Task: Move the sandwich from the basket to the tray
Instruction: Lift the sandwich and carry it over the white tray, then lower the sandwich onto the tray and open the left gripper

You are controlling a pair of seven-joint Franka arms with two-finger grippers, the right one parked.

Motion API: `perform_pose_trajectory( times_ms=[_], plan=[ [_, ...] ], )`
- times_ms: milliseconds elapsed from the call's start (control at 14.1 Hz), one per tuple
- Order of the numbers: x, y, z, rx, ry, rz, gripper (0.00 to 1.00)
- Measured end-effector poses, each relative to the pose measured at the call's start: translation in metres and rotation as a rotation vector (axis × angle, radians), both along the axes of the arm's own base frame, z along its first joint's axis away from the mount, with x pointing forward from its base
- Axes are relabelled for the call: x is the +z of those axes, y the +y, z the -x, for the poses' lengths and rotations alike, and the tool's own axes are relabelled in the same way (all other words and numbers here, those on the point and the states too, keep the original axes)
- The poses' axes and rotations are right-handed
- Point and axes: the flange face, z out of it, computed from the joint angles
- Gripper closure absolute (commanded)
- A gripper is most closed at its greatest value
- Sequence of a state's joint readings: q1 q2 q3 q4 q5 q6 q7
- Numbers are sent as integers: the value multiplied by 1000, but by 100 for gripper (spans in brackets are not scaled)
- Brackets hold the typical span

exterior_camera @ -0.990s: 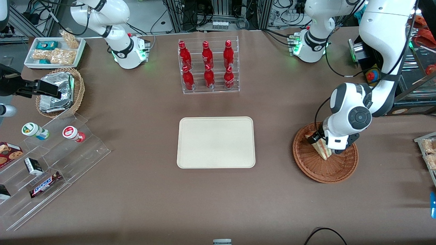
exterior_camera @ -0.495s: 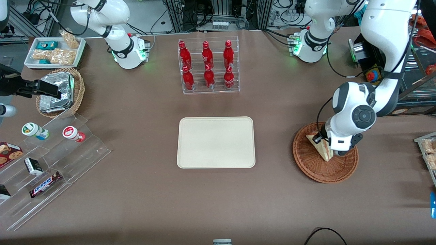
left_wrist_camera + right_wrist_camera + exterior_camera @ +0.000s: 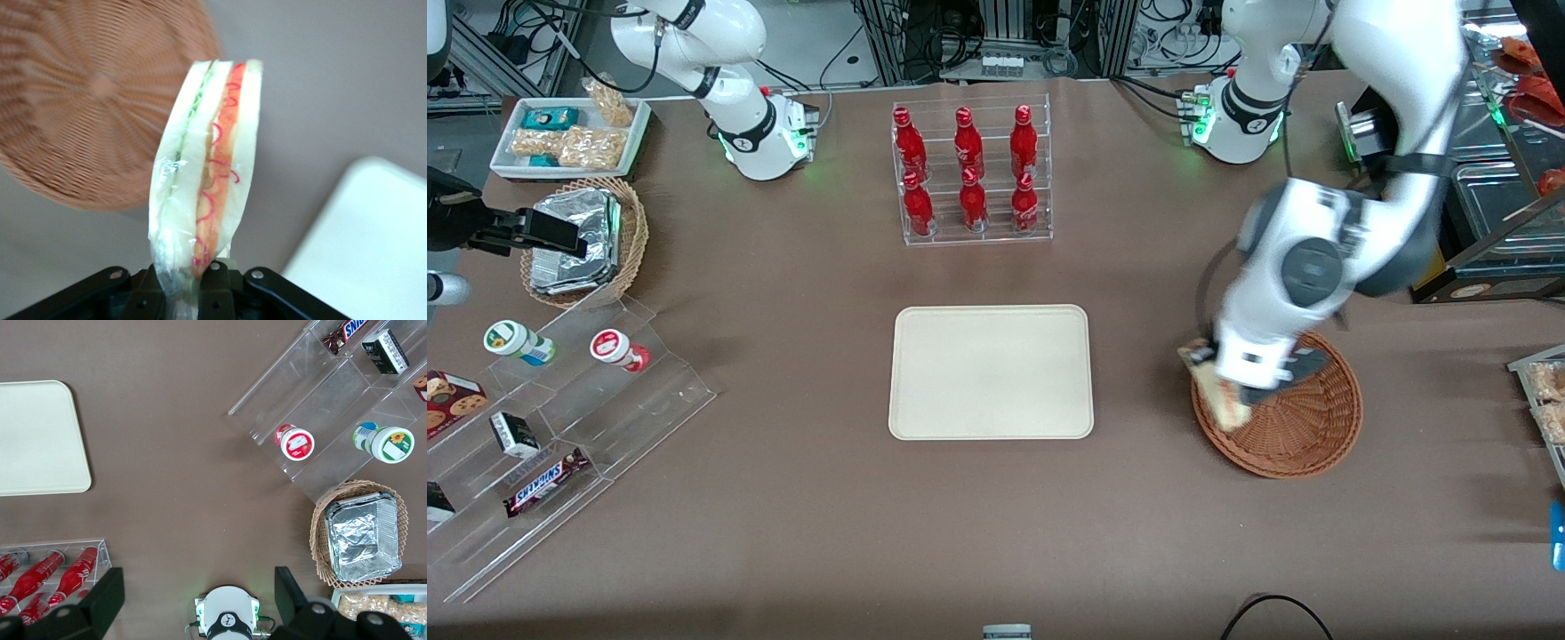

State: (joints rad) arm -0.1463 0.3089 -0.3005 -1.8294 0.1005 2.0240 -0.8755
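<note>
The sandwich (image 3: 203, 180) is sealed in thin clear plastic film, glossy and a bit crinkled, with soft white bread showing through. The end effector (image 3: 193, 287) pinching its edge looks like matt black plastic with small shiny metal screws. The basket (image 3: 1294, 427) is woven wicker, reddish-brown, with a rough ribbed weave. The tray (image 3: 991, 372) is cream and matt, smooth, probably plastic. The desk (image 3: 996, 533) is covered in a dull brown sheet, flat with no shine. The arm shell (image 3: 1307, 258) is glossy white plastic with grey joints. The bottle rack (image 3: 971, 178) is clear acrylic, and the red bottles (image 3: 965, 142) look glossy.
</note>
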Motion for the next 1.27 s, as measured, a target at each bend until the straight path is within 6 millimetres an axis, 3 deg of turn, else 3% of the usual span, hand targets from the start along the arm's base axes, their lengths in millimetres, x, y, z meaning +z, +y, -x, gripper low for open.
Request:
perform_pose_trajectory(
  times_ms=[354, 566, 778, 848, 919, 990, 1131, 1273],
  plan=[
    [-40, -179, 57, -267, 30, 52, 86],
    [-65, -243, 68, -333, 28, 95, 85],
    [-82, -278, 69, -325, 19, 129, 79],
    [-89, -285, 69, -316, 19, 135, 50],
    [-95, -289, 69, -311, 22, 136, 9],
    [-101, -290, 69, -307, 26, 136, 0],
    [-101, -290, 65, -288, 20, 134, 0],
    [-88, -288, 58, -265, 4, 129, 0]
  ],
)
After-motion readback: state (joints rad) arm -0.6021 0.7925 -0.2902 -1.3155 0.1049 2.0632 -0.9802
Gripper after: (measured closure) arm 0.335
